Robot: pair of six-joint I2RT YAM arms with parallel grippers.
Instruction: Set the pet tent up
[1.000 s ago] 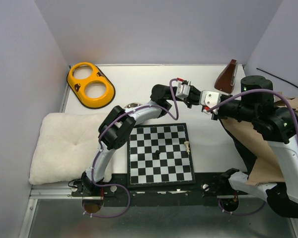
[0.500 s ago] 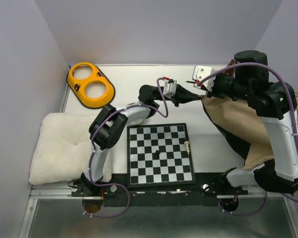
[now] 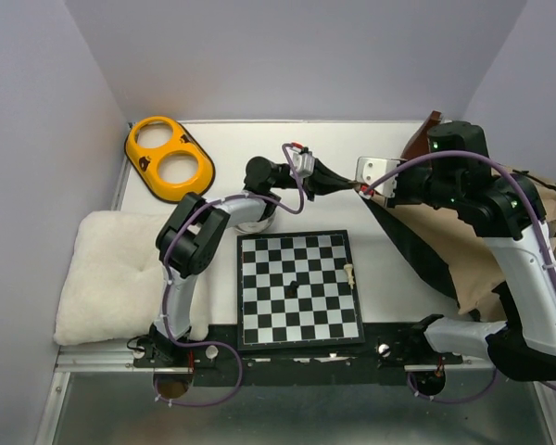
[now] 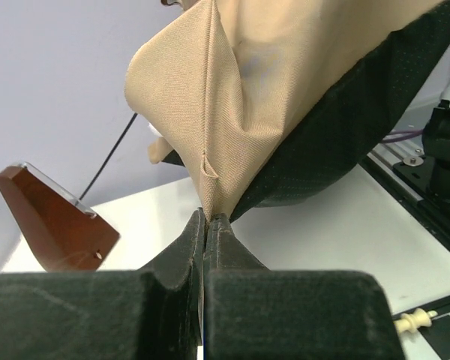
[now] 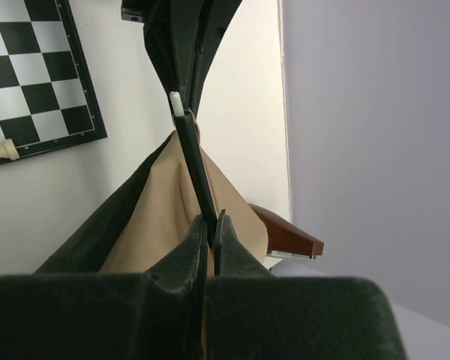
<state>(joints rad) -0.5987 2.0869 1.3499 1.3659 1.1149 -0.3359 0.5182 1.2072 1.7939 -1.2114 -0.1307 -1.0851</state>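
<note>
The pet tent lies slumped at the right of the table, tan fabric with black lining facing the middle. My left gripper is shut on a tan corner of the tent, seen between its fingers in the left wrist view. My right gripper meets it from the right. It is shut on a thin black tent pole in the right wrist view. The pole's white tip points at the left gripper's fingers. The pom-pom and label are hidden.
A chessboard lies front centre with a black piece and a white piece. A fluffy white cushion lies at the left. A yellow two-ring object is back left. A brown wooden wedge stands back right.
The left gripper has shifted left with the tent's corner. The right arm rose and came back down, and the fabric now reaches further onto the table.
</note>
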